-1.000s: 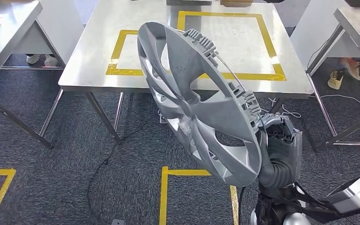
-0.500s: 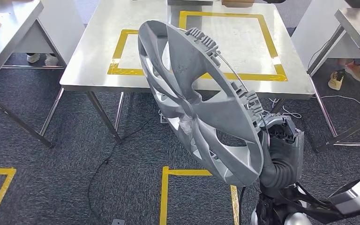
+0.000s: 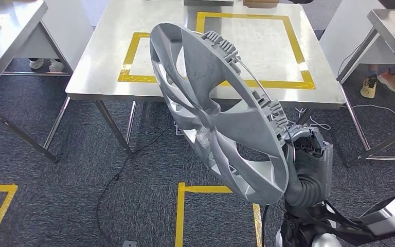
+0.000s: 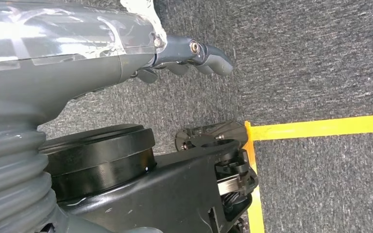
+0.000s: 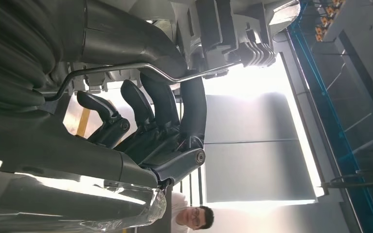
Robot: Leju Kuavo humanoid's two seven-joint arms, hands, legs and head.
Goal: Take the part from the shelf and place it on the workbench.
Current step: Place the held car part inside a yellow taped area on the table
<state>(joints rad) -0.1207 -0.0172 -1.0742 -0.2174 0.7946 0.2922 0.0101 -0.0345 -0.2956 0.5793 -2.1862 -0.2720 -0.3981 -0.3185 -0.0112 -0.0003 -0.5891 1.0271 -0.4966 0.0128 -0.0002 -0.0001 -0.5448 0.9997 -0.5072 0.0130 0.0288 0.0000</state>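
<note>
Currently holding the wheel cover (image 3: 216,108) in the right hand (image 3: 306,146), carried in the air in the middle of the head view, short of the workbench (image 3: 108,56). Gripped at its near-right rim, fingers (image 5: 165,104) wrapped around the wire retaining ring (image 5: 126,68) and clip edge, seen clearly in the right wrist view. Cover tilted steeply on edge, back side with the clips facing right and up, styled face turned left and down. Long span running from the grasp at near right up toward far left, top rim overlapping the workbench front edge in the picture, though height above the top cannot be judged. Workbench lying far and left of the grasp, yellow tape rectangles (image 3: 288,36) marked on its steel top; likely drop zone, so next move judged as carrying forward and laying the cover flat. Right hand the only one on the part. Left hand (image 4: 194,53) hanging low over grey carpet, fingers loosely curled, nothing in them, well apart from the cover.

Hidden or unclear: cover blocking much of the workbench middle and the floor just ahead. Thumb placement on the rim not visible in the head view. Far end of the workbench cut off at the top edge. Second steel table (image 3: 5,31) at far left, another at far right, both partly cropped. Person partly visible in the right wrist view.
</note>
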